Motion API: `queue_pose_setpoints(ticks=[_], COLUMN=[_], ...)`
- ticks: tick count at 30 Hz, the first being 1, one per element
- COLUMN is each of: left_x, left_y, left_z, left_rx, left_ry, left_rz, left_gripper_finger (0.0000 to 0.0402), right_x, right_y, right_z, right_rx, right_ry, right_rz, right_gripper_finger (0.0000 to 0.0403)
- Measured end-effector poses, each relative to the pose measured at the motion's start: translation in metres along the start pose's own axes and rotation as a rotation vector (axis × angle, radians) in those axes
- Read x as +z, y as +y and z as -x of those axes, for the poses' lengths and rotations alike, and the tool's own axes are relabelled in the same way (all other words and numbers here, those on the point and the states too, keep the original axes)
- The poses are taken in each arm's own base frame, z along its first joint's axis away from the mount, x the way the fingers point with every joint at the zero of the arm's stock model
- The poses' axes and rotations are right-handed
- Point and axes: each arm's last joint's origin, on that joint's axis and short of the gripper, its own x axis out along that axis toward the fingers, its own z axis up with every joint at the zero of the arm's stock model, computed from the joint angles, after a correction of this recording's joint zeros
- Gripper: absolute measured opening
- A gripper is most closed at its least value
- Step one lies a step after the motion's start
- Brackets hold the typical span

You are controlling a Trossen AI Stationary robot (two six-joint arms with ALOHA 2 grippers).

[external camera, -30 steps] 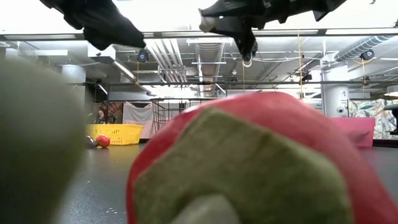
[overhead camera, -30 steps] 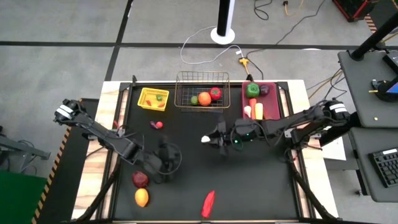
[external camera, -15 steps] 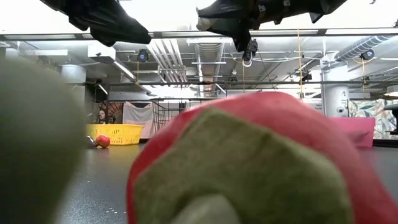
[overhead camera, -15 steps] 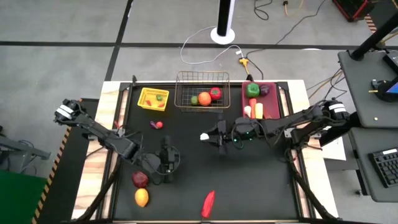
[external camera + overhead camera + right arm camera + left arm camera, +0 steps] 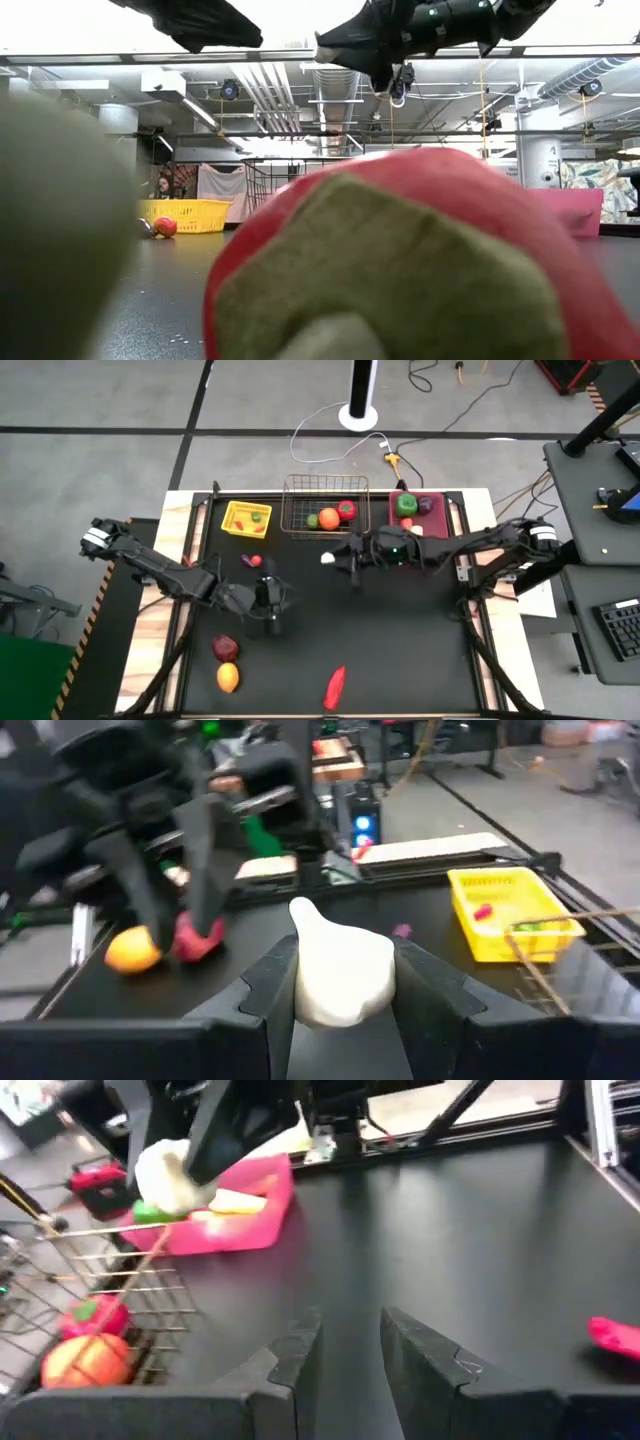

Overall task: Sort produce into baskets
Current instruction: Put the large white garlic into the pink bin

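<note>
My right gripper [image 5: 338,558] hangs over the middle of the table, just before the wire basket [image 5: 324,505], shut on a white toy vegetable [image 5: 340,970]. My left gripper [image 5: 275,610] hovers above the mat left of centre, its fingers [image 5: 300,1355] open with nothing between them. A dark red fruit [image 5: 226,648], a yellow-orange fruit [image 5: 228,677], a red chili [image 5: 336,687] and a small purple-red piece [image 5: 250,560] lie on the mat. The yellow tray [image 5: 246,518], the wire basket and the pink bin [image 5: 418,520] each hold produce. My right gripper pinches the white vegetable by its wide lower body [image 5: 300,985] between the two fingers. The fingers come in about level from the table's right. The vegetable is lifted clear of the mat, and its narrow end [image 5: 305,910] sticks out past the fingertips.
The three containers stand in a row along the far edge. Black mat [image 5: 400,650] with the two fruits and the red chili on it lies between the arms and the near edge. In the low view the red chili [image 5: 420,260] fills the foreground right before the lens.
My right gripper has carried the white vegetable toward the far edge, close before the wire basket, still clear of the mat. My left gripper has risen and gone toward the far edge, away from the dark red fruit, rolling as it went.
</note>
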Motion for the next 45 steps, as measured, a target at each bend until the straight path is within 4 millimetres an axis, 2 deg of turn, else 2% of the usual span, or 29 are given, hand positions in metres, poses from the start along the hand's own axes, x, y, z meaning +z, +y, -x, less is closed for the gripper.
queue_pose_setpoints(ticks=[4, 7, 13, 19, 24, 28, 32, 38, 45], left_x=[-0.002, -0.006, -0.019, -0.016, -0.002, -0.003, -0.007, -0.01, -0.002], left_y=[-0.009, -0.014, -0.009, 0.013, 0.034, 0.035, 0.035, 0.043, 0.051], left_z=[0.001, 0.002, 0.0, 0.0, 0.0, -0.001, -0.003, 0.0, 0.01], left_rx=[-0.047, -0.063, -0.047, -0.042, -0.196, -0.304, -0.247, -0.053, 0.033], left_ry=[0.004, -0.002, -0.074, -0.119, -0.242, -0.342, -0.342, -0.245, -0.156], left_rz=[0.039, 0.028, -0.063, -0.121, -0.036, 0.019, 0.073, 0.09, 0.046], left_gripper_finger=[0.0087, 0.0087, 0.0087, 0.0087, 0.0084, 0.0073, 0.0062, 0.0056, 0.0055], right_x=[-0.003, -0.002, 0.0, 0.004, 0.011, 0.012, 0.012, 0.009, 0.004], right_y=[0.021, 0.025, 0.01, -0.014, -0.037, -0.036, -0.035, -0.042, -0.047], right_z=[-0.001, 0.0, 0.001, 0.004, 0.008, 0.009, 0.006, 0.004, 0.004], right_rx=[0.109, 0.21, 0.167, 0.095, 0.088, 0.141, 0.135, -0.026, -0.105], right_ry=[0.003, -0.005, -0.008, -0.031, -0.092, -0.13, -0.175, -0.159, -0.115], right_rz=[0.156, 0.214, 0.207, 0.205, 0.168, 0.176, 0.167, 0.086, 0.011], right_gripper_finger=[0.0132, 0.0132, 0.0132, 0.0132, 0.0132, 0.013, 0.0125, 0.0131, 0.0127])
